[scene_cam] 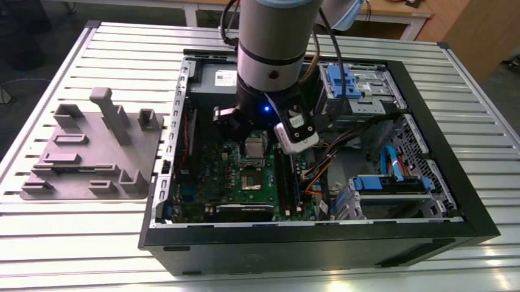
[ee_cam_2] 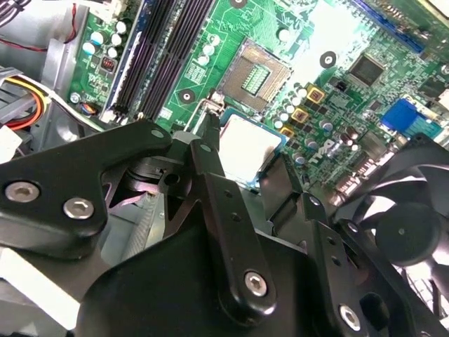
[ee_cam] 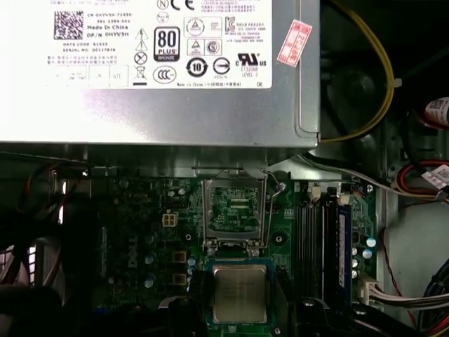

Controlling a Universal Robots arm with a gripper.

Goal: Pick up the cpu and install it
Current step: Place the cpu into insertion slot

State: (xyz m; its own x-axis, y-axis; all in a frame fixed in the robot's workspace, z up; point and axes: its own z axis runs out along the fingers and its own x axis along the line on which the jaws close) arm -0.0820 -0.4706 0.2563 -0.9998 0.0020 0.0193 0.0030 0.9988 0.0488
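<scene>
I've got the pincer (ee_cam_2: 248, 149) pinching the cpu (ee_cam: 240, 293) by its edges over the motherboard (ee_cam_2: 273, 28), just beside the open socket (ee_cam: 233, 206): carry step, I judge, and seating calls for squaring it exactly over that socket.

The cpu (ee_cam: 239, 293) in the claw (ee_cam_2: 247, 156), over the motherboard (ee_cam_2: 295, 42) of a computer case (scene_cam: 325, 249) on the counter (scene_cam: 81, 243).
A fixture plate (scene_cam: 81, 164) lies on the counter beside the computer case, on the exterior view's left; drive bays (scene_cam: 357, 91) sit inside the case at the exterior view's right. In the first wrist view the socket (ee_cam: 233, 207) lies between the cpu and the power supply (ee_cam: 154, 112).
</scene>
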